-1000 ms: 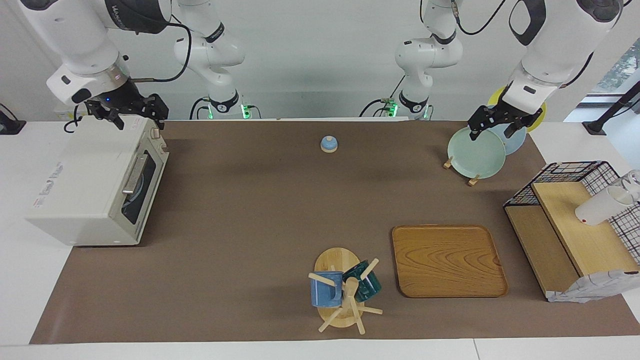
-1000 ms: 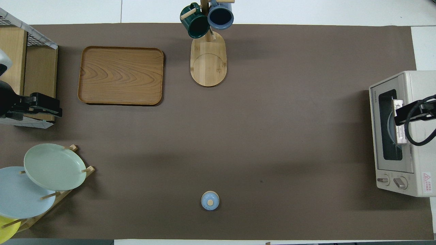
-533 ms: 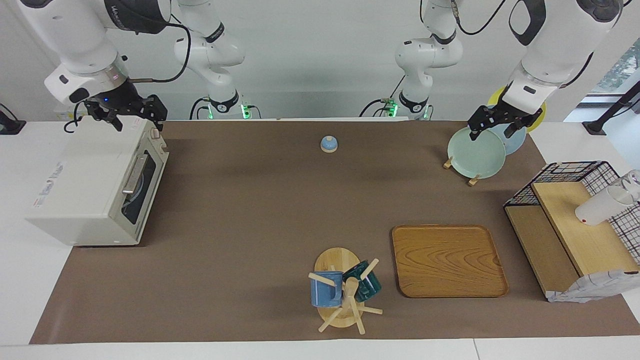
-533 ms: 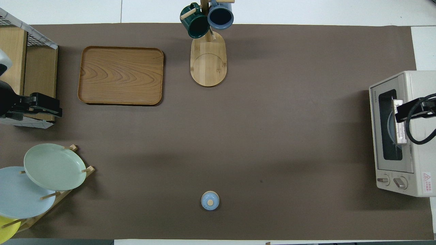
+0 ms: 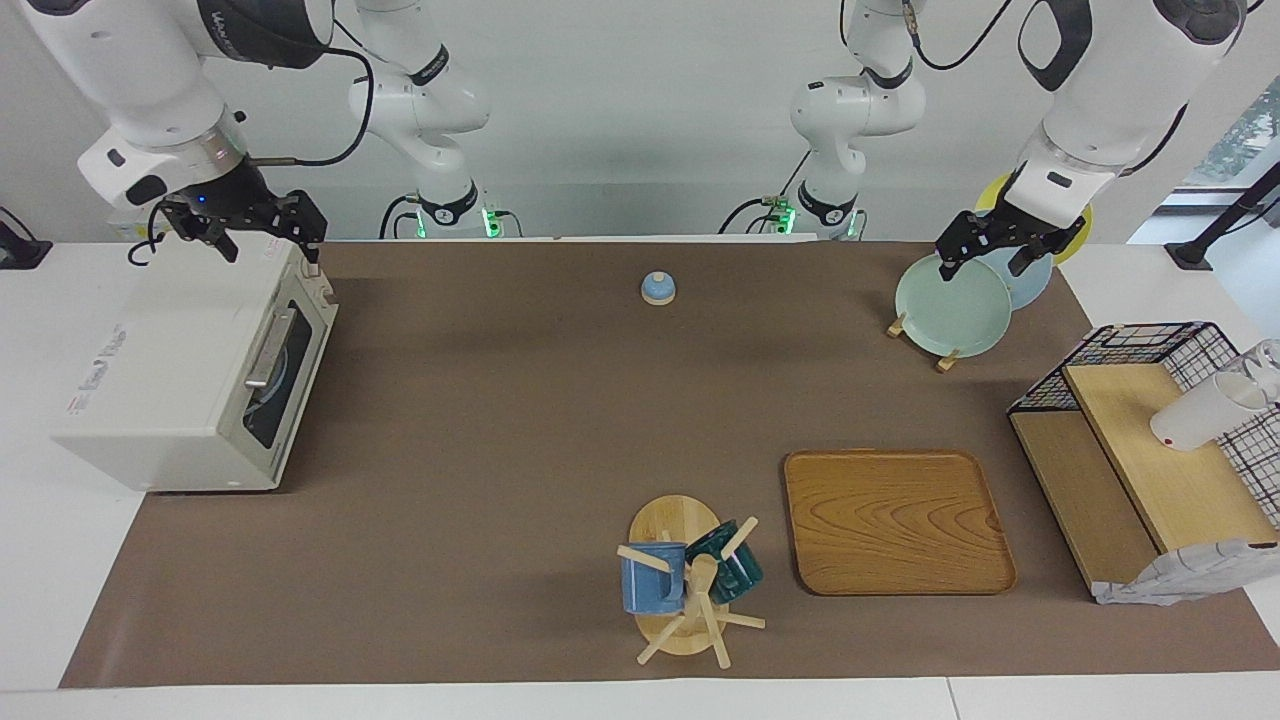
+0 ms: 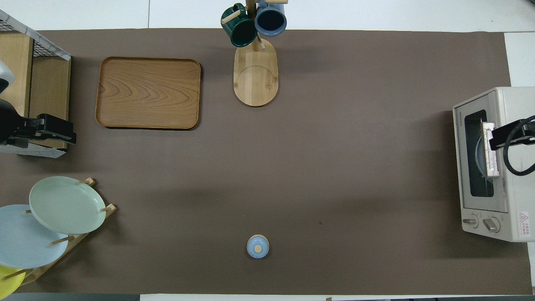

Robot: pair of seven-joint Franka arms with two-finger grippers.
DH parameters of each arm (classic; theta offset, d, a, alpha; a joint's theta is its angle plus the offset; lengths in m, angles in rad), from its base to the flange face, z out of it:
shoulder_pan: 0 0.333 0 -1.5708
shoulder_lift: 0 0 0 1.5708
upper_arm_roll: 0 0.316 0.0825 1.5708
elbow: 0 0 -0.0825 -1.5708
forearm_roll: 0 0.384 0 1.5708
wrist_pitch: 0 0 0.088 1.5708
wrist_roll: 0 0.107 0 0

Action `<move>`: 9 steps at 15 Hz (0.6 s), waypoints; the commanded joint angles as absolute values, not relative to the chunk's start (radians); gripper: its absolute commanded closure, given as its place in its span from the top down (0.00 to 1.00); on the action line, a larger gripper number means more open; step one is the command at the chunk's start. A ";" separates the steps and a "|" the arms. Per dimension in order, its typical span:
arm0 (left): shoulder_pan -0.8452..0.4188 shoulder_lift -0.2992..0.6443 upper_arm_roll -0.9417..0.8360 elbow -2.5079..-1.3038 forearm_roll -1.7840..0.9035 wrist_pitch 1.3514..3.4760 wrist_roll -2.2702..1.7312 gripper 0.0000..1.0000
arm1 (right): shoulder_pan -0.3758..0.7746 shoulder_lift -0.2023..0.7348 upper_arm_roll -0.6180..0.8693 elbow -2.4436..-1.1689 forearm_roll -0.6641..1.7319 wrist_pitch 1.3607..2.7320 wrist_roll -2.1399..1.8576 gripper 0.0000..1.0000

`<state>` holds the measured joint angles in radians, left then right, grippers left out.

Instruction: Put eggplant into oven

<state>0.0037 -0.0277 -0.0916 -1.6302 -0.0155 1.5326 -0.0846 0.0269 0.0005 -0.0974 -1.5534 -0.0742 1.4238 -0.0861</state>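
Observation:
The cream-white oven (image 5: pixel 170 370) stands at the right arm's end of the table, also in the overhead view (image 6: pixel 516 96). Its dark glass door (image 5: pixel 283 372) is shut, with the metal bar handle (image 5: pixel 268 348) across it. Through the glass a pale round plate edge shows inside. The eggplant is not in view. My right gripper (image 5: pixel 268 238) is open and empty, raised over the oven's top at the end nearer the robots; it also shows in the overhead view (image 6: pixel 494 140). My left gripper (image 5: pixel 982 262) is open and empty, waiting over the plate rack.
A rack with a green plate (image 5: pixel 950 305) and blue and yellow plates is at the left arm's end. A wire shelf (image 5: pixel 1150 450), a wooden tray (image 5: pixel 895 520), a mug tree (image 5: pixel 690 590) and a small blue knobbed lid (image 5: pixel 658 288) are on the brown mat.
My right gripper has hardly moved over the oven's top. The left arm has not moved.

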 commanded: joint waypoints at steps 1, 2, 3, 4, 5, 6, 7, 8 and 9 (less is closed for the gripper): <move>0.008 -0.046 -0.095 -1.640 0.002 1.529 -0.095 1.00 | 0.015 -0.005 -0.089 -1.552 -0.044 1.440 -0.042 1.00; 0.008 -0.046 -0.095 -1.640 0.002 1.529 -0.095 1.00 | 0.015 -0.005 -0.089 -1.552 -0.044 1.439 -0.037 1.00; 0.008 -0.046 -0.095 -1.640 0.002 1.529 -0.095 1.00 | 0.015 -0.005 -0.089 -1.552 -0.044 1.440 -0.037 1.00; 0.008 -0.046 -0.095 -1.640 0.002 1.529 -0.095 1.00 | 0.015 0.000 -0.089 -1.552 -0.043 1.440 -0.037 1.00; 0.008 -0.046 -0.095 -1.640 0.002 1.529 -0.095 1.00 | 0.015 0.002 -0.089 -1.552 -0.041 1.442 -0.035 1.00; 0.008 -0.046 -0.095 -1.640 0.002 1.529 -0.095 1.00 | 0.015 0.003 -0.087 -1.551 -0.040 1.442 -0.035 1.00; 0.008 -0.046 -0.095 -1.640 0.002 1.531 -0.095 1.00 | 0.017 0.003 -0.089 -1.551 -0.022 1.439 -0.035 1.00; 0.008 -0.046 -0.095 -1.638 0.002 1.529 -0.095 1.00 | 0.015 0.005 -0.089 -1.543 -0.006 1.434 -0.037 1.00; 0.008 -0.046 -0.095 -1.640 0.002 1.529 -0.095 1.00 | 0.015 0.005 -0.089 -1.536 -0.003 1.434 -0.038 1.00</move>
<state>0.0037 -0.0277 -0.0916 -1.6302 -0.0155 1.5326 -0.0846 0.0275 0.0007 -0.0963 -1.5514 -0.0383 1.4254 -0.0517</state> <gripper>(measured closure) 0.000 0.000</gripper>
